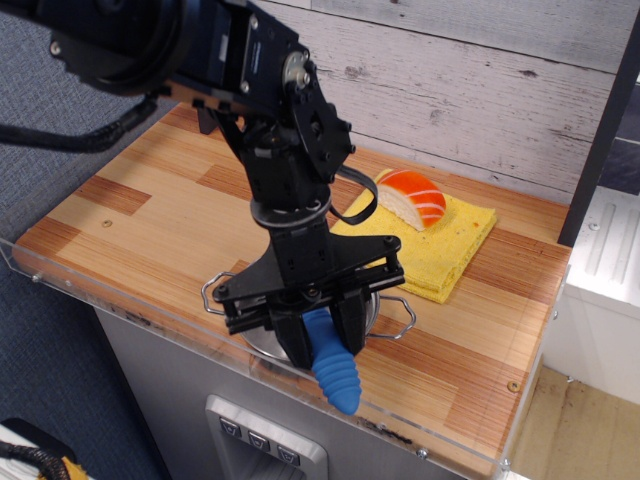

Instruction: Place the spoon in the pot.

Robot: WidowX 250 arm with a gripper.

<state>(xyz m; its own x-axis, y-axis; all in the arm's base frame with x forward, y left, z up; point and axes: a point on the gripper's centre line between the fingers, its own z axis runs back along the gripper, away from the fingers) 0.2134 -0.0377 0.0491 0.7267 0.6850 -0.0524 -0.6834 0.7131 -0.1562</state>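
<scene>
Gripping the spoon (pixel 333 373) by its blue handle, the gripper (pixel 318 340) hangs over the pot (pixel 258 338) — the release inside is not yet done.

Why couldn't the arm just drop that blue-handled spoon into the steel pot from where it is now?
It probably could: the gripper holds the spoon right above the pot, which has no lid. Only the handle shows, and its tip juts past the near rim.

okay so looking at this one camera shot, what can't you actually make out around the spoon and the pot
- The spoon: only its blue handle shows; the end effector hides the bowl.
- The pot: the arm covers its inside, only rim and loop handles show.
- The spoon's height above the pot: one view cannot settle it.
</scene>
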